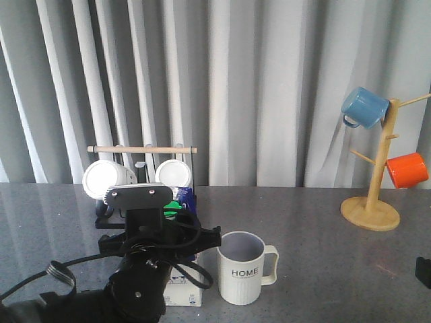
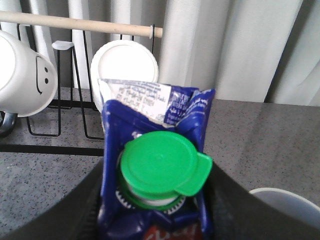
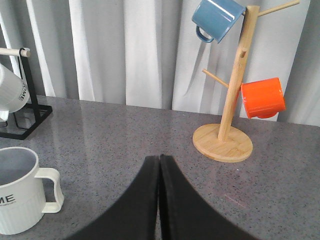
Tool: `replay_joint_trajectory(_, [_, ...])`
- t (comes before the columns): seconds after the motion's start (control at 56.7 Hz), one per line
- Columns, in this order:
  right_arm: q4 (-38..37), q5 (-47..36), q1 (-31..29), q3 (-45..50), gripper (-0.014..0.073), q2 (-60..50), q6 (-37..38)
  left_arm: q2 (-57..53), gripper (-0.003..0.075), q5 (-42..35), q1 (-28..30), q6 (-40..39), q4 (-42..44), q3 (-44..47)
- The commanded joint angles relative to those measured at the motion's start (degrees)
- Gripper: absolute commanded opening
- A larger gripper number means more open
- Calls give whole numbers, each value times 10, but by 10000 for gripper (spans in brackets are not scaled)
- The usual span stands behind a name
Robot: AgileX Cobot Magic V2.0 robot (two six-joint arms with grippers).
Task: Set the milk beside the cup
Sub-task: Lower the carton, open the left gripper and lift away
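Observation:
The milk is a blue-and-white carton with a green round cap, and my left gripper is shut on its sides just under the cap. From the front my left arm covers most of the milk. Only its green cap, some blue and its white base show, the base low and just left of the cup. That cup is an off-white mug marked "HOME", upright, with its handle to the right. The cup's rim also shows beside the carton. My right gripper is shut on nothing, to the right of the cup.
A wooden mug tree at the back right carries a blue mug and an orange mug. Behind the carton, a black wire rack with a wooden bar holds white mugs.

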Motion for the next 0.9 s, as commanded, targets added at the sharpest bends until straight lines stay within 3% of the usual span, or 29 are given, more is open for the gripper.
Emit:
replay_joint_trajectory(0.0, [-6,-39,-3,-17,-8,-4,-1,-22,99,-7,-2,18,14,-16])
replay_joint_trajectory(0.106, [-6,-39,-3,-17,-8,-4,-1,-23,280,-7,-2,17,13,-16])
replay_joint_trajectory(0.3, [-6,-39,-3,-17,-8,-4,-1,-23,738,-14,-2,22,-8,-16])
replay_joint_trajectory(0.476, [-6,-39,-3,-17,-8,-4,-1,-45,728,-13,-2,22,-9,-16])
replay_joint_trajectory(0.582, [-6,-39,-3,-17,-8,-4,-1,-88,695,-14,-2,22,6,-16])
replay_joint_trajectory(0.67, [-6,-39,-3,-17,-8,-4,-1,-125,610,-13,-2,22,36,-16])
replay_joint_trajectory(0.741, [-6,-39,-3,-17,-8,-4,-1,-153,457,-11,-2,22,72,-16])
replay_joint_trajectory(0.776, [-6,-39,-3,-17,-8,-4,-1,-167,345,-12,-2,22,88,-16])
replay_joint_trajectory(0.864, [-6,-39,-3,-17,-8,-4,-1,-198,-13,5,-2,22,111,-16])
replay_joint_trajectory(0.882, [-6,-39,-3,-17,-8,-4,-1,-206,-10,13,-3,23,111,-16])
